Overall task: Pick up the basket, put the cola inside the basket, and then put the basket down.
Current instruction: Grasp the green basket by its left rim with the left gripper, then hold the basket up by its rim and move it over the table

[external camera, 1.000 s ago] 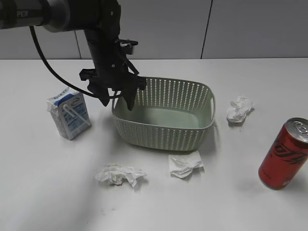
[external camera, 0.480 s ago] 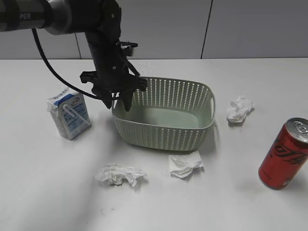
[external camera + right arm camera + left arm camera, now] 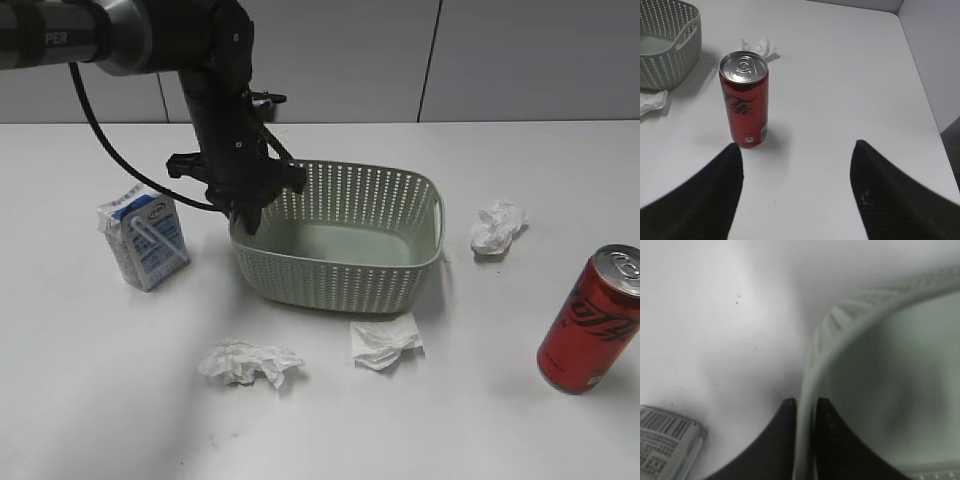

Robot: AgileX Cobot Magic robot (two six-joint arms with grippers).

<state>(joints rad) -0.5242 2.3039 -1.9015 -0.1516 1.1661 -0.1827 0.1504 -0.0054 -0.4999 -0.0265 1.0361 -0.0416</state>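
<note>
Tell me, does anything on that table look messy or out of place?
Yes: three crumpled tissues litter the table, one and another in front of the basket, a third to its right. The carton looks dented. Nothing is spilled; the cola stands upright.

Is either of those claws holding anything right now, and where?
The left gripper pinches the basket by its left rim wall. The right gripper is open, holding nothing.
</note>
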